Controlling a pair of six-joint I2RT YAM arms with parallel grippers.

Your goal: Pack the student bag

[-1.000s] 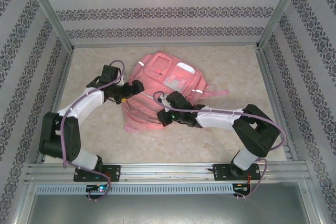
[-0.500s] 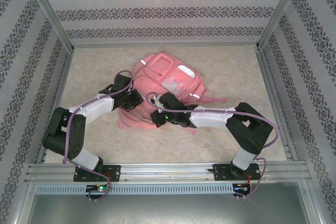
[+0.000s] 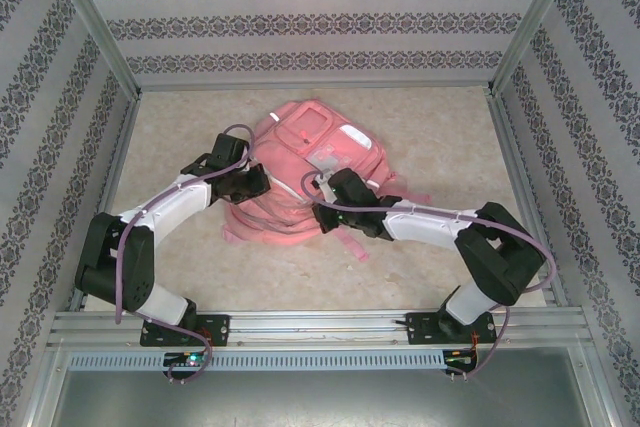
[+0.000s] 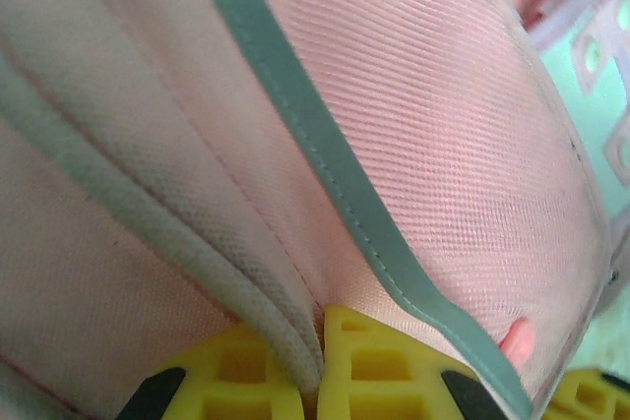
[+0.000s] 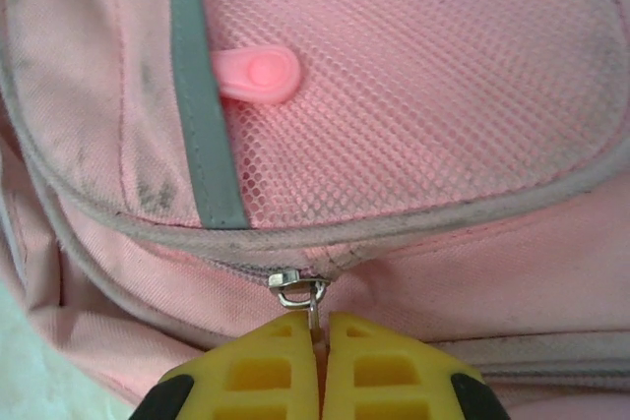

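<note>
Bag [image 3: 305, 172] centre of top view, flat on table [image 3: 450, 127]. Pink fabric, grey piping, pale reflective strips, mesh pocket [image 5: 423, 95] with pink rubber tab [image 5: 258, 76]. Left gripper [image 4: 320, 341] pinched together on bag's seam fold, bag's left edge. Right gripper [image 5: 320, 327] clamped on metal zipper pull [image 5: 300, 292], bag's lower middle.

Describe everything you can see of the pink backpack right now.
The student bag is pink woven fabric with grey piping. It lies slumped, front up, mid-table, with its straps trailing to the right. The front shows a clear window pocket, pale reflective strips, a smudged mesh panel and a pink rubber tab. The left gripper pinches a piped seam. The right gripper is shut on a metal zipper pull.
</note>
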